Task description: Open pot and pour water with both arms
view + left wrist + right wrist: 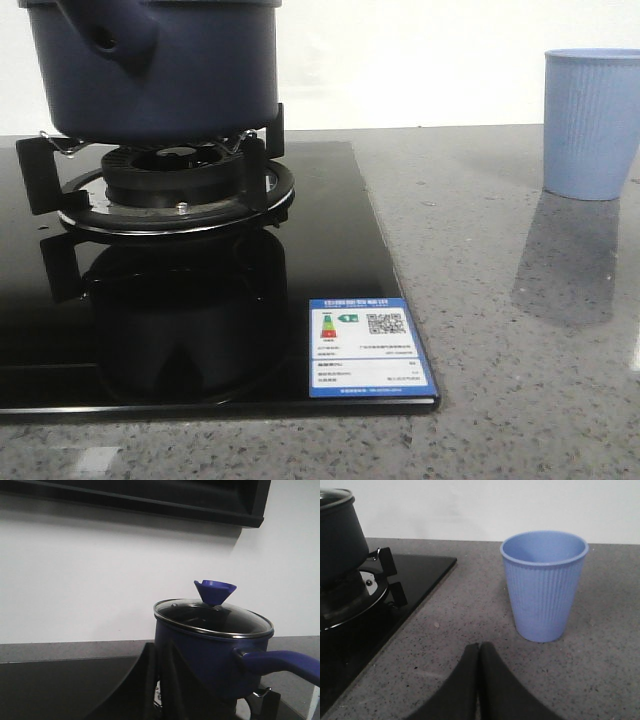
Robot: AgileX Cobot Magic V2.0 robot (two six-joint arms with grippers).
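Straight ahead in the front view, the pot [150,70] sits on the burner grate [175,185] of a black glass cooktop [330,260], on the left side of the counter. Its dark navy wall fills the upper left of the picture, and its stubby handle with a round hole [105,40] faces the camera. A blue-and-white label [368,347] is stuck on the near right corner of the glass. Well apart on the right, a pale blue ribbed cup [592,122] stands upright on the grey speckled counter [500,300]. Neither gripper shows in this view.

From the left wrist view, the pot [200,650] appears with its glass lid [215,620] on, rimmed in metal and topped by a blue cone-shaped knob [215,591]. A long blue handle [285,662] sticks out to one side. The left gripper [160,690] is low and near the pot, its two dark fingers [135,690] pressed together with nothing between them.

Over in the right wrist view, the cup [543,585] stands empty and upright on the counter beside the cooktop's edge, with the pot [340,535] at the picture's margin. The right gripper [479,685] hovers short of the cup, its fingers [497,690] closed against each other and holding nothing.
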